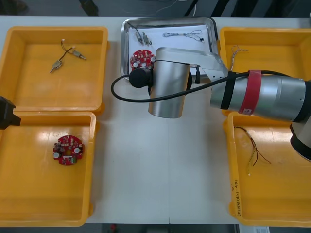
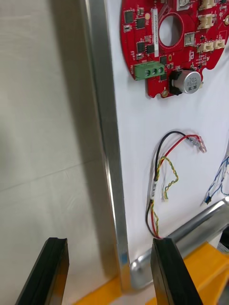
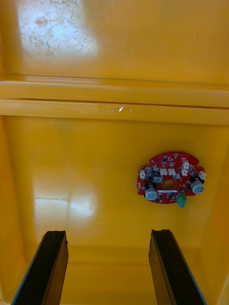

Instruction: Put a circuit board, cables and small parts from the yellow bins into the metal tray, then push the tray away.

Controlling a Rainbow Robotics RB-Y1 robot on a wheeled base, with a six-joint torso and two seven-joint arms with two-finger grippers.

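The metal tray (image 1: 124,30), white inside, holds a red circuit board (image 1: 142,58), small metal parts (image 1: 142,36) and a thin cable (image 1: 183,34). My right arm (image 1: 167,82) reaches over the tray's near edge. In the right wrist view my right gripper (image 2: 107,269) is open and straddles the tray's rim (image 2: 106,143). One finger is over the table, the other over the white inside near a red and yellow cable (image 2: 164,181). The circuit board (image 2: 167,43) lies farther in. My left gripper (image 3: 107,267) hangs open well to the left of a second circuit board (image 3: 171,177).
The near left yellow bin (image 1: 39,194) holds the second circuit board (image 1: 68,149). The far left bin (image 1: 29,73) has small metal parts (image 1: 68,53). The right bins hold a twisted cable (image 1: 237,51) and a red and yellow cable (image 1: 252,150). A black hose (image 1: 116,92) loops off my right wrist.
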